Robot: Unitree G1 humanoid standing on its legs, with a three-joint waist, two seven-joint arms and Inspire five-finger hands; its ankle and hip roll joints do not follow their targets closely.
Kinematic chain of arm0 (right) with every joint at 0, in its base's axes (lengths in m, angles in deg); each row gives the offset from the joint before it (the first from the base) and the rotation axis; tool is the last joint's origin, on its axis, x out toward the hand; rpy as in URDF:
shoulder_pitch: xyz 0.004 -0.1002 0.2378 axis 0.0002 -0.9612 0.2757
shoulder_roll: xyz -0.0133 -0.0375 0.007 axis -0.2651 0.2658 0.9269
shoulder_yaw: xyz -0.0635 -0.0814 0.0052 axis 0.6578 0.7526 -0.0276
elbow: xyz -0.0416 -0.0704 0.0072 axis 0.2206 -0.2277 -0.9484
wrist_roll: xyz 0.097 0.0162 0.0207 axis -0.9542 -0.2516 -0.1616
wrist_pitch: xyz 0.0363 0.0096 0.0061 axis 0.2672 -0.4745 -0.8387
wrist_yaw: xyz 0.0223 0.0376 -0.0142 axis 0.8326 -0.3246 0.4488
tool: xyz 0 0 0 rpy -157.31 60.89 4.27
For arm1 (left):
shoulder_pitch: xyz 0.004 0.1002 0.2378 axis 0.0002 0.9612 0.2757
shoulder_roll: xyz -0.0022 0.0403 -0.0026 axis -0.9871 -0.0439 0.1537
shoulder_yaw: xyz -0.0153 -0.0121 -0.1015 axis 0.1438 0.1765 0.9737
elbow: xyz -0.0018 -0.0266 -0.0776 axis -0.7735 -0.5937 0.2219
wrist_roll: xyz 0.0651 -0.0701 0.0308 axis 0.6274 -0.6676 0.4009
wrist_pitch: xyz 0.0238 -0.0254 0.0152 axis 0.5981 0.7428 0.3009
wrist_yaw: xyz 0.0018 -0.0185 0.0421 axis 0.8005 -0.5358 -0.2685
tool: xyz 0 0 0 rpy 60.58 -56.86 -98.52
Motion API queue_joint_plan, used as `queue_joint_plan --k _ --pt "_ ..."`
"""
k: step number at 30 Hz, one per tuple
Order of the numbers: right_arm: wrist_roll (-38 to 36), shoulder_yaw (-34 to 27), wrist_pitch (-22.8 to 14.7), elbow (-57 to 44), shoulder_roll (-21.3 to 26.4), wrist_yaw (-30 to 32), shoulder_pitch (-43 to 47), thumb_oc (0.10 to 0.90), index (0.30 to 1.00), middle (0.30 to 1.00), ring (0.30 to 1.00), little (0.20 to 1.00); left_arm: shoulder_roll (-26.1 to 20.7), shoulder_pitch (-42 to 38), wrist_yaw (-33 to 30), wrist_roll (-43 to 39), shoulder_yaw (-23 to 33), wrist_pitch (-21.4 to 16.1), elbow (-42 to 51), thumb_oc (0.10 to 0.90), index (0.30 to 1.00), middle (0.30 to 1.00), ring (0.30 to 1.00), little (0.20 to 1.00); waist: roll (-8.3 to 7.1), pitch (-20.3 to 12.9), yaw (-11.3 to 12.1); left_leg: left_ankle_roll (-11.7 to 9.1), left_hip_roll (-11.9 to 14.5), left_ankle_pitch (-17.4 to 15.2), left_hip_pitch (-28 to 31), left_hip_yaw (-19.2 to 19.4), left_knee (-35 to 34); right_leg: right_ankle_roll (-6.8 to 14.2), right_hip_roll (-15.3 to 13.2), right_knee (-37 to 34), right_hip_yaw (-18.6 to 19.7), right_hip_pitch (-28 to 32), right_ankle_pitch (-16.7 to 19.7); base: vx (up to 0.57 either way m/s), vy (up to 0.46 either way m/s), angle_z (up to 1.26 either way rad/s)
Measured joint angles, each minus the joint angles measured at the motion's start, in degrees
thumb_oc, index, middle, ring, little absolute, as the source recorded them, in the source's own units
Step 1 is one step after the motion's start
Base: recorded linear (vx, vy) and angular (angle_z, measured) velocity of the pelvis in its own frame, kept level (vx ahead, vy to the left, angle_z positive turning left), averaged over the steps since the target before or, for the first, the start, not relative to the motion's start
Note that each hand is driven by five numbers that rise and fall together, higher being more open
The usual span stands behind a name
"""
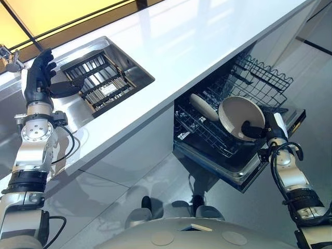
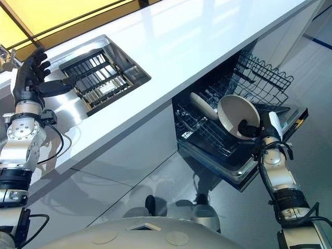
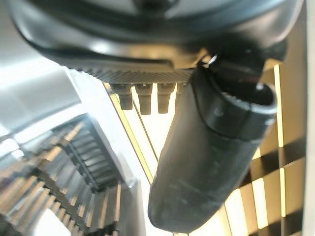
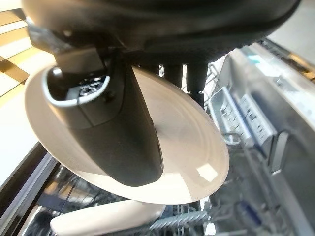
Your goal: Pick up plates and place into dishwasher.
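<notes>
My right hand [image 1: 258, 128] pinches a cream plate [image 1: 237, 115] by its rim, thumb on its face, and holds it tilted over the lower dishwasher rack [image 1: 207, 129]. The right wrist view has the same plate [image 4: 197, 147] with the thumb [image 4: 123, 142] across it. A second cream plate [image 1: 203, 106] stands on edge in the rack just left of it, also seen as a plate [image 4: 108, 219] below the held one. My left hand [image 1: 39, 75] is raised over the sink, fingers straight and spread, holding nothing.
The sink [image 1: 136, 77] in the white counter [image 1: 207, 36] holds a dark slatted drying rack [image 1: 101, 83]. An upper wire basket [image 1: 264, 75] of the dishwasher stands pulled out behind the lower rack. The open dishwasher door [image 1: 244, 174] juts out over the grey floor.
</notes>
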Motion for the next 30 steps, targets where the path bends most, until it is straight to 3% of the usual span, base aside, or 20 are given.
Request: queue_joint_plan --k 11,23,24,25,30 --pt "0.2 4.7 4.0 -1.1 -3.7 -0.7 0.0 0.1 0.3 0.3 0.3 0.2 0.1 0.0 0.1 0.0 0.1 0.0 0.2 0.8 0.9 0.9 0.9 0.9 0.09 1.0 1.1 0.0 -0.2 0.7 -1.2 -1.7 0.0 0.0 0.0 0.0 -0.6 0.0 -0.3 0.0 0.009 0.09" --pt "3.3 8.8 7.4 0.0 -5.8 7.8 1.0 0.1 0.3 0.3 0.3 0.2 0.8 0.0 0.2 -0.2 0.0 0.1 0.2 0.8 0.9 0.9 0.9 0.9 1.1 1.6 1.7 -0.1 -0.3 1.4 -1.5 -4.1 0.0 0.1 0.1 0.0 -1.8 1.1 -0.8 0.0 0.013 0.1" --pt "3.5 8.9 7.5 0.0 -5.8 7.8 1.3 0.27 0.446 0.446 0.446 0.37 0.8 0.0 0.2 -0.6 -0.1 0.1 0.2 0.8 0.9 0.9 0.9 0.9 1.2 1.7 1.7 0.0 -0.3 1.4 -1.6 -4.2 0.0 0.1 0.0 0.0 -1.9 1.1 -0.8 -0.01 0.011 0.07" --pt "3.6 9.2 7.5 0.0 -5.8 7.9 1.7 0.8 0.9 0.9 0.9 0.9 0.8 0.0 0.2 -1.0 -0.1 0.1 0.2 0.8 0.9 0.9 0.9 0.9 1.31 1.8 1.6 0.0 -0.3 1.5 -1.7 -4.4 0.0 0.1 0.0 0.0 -2.0 1.1 -0.8 -0.01 0.016 0.08" --pt "3.2 10.6 6.9 -1.1 -5.8 11.0 2.3 0.8 0.9 0.9 0.9 0.9 1.2 0.0 0.2 -1.1 -0.2 0.1 0.2 0.8 0.9 0.9 0.9 0.9 1.65 2.0 1.7 0.0 -0.4 1.7 -2.0 -4.7 0.0 0.1 0.0 0.0 -2.1 1.0 -0.8 -0.01 0.02 0.04"
